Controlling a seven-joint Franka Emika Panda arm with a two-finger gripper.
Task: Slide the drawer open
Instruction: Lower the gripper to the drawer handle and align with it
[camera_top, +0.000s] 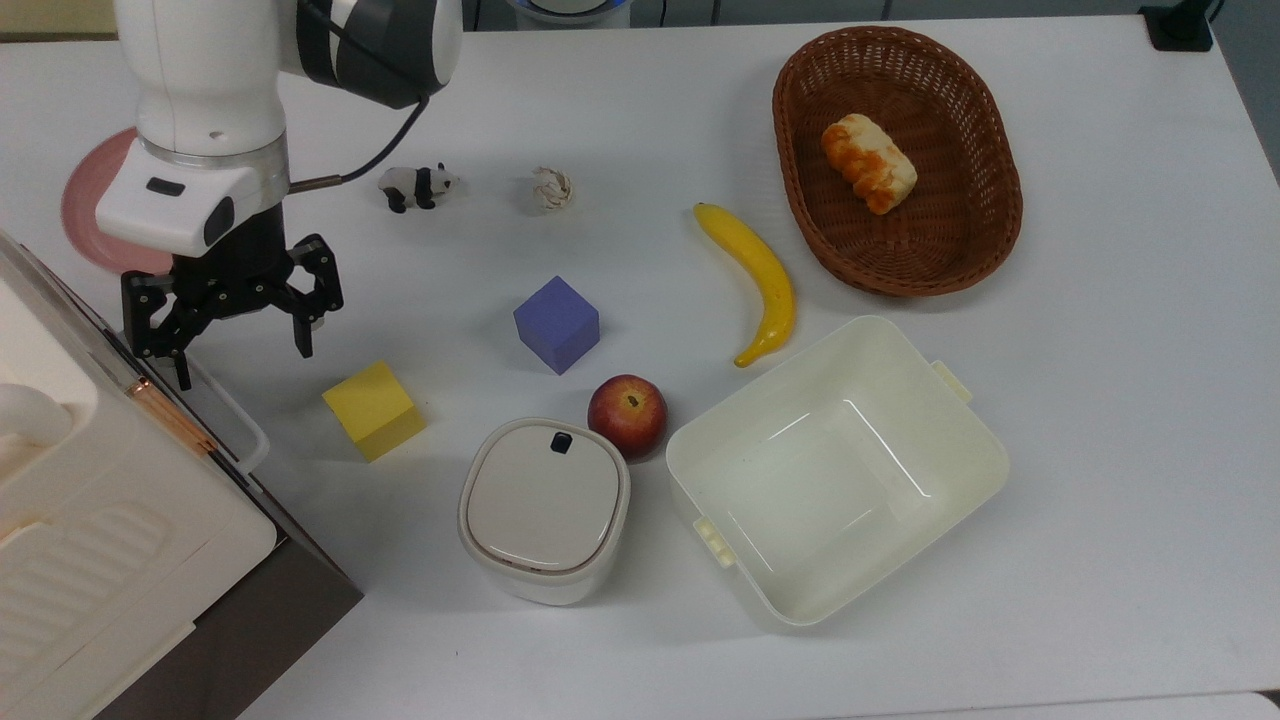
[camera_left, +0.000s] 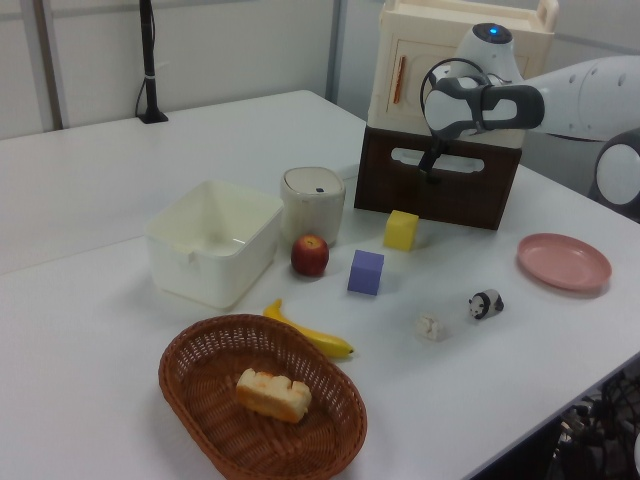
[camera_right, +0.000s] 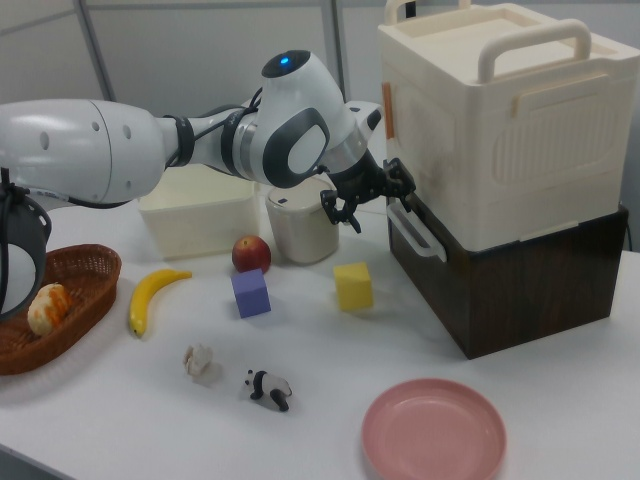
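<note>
Open tool (camera_top: 240, 335) straddles the closed drawer's (camera_right: 500, 285) white handle (camera_right: 410, 232).

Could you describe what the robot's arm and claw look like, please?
The arm has glossy white rounded shells with dark grey joint sections and a small blue light on top of one joint. A silver ring sits above a white wrist block with dark oval insets. A black cable loops alongside the wrist. The claw is black, with two slender linkage fingers.
</note>
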